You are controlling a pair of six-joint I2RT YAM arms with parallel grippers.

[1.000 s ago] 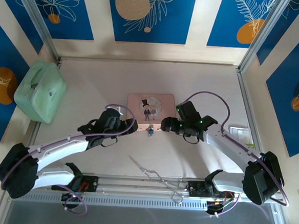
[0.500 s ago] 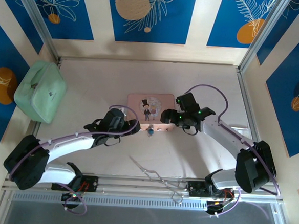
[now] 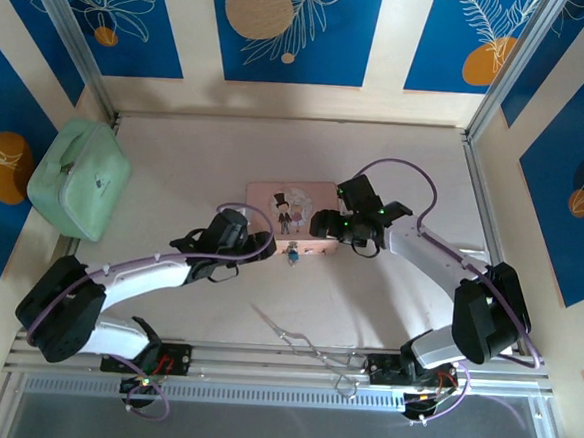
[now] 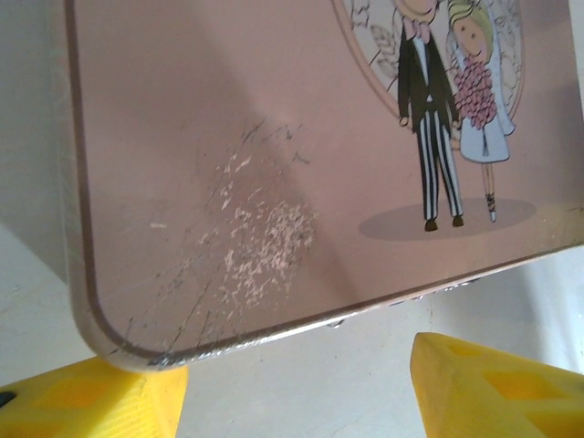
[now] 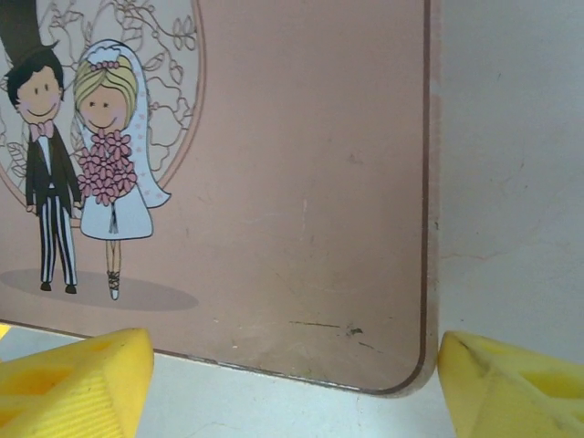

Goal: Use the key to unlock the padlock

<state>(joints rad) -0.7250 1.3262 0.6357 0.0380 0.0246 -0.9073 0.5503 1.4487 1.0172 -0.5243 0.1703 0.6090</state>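
Jaws of both arms are held apart and empty at the near corners of the pink rectangular tin (image 4: pixel 274 137); the tiny silvery-blue padlock (image 3: pixel 293 252) is seen just beside its near edge. The padlock could be knocked aside if the tin is nudged.

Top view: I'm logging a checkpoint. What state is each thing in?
Tin, shut, lying flat.
Padlock, at the tin's near edge; too small to tell whether it is locked.
Green case, shut.
Left claw, open, empty.
Right claw, open, empty.
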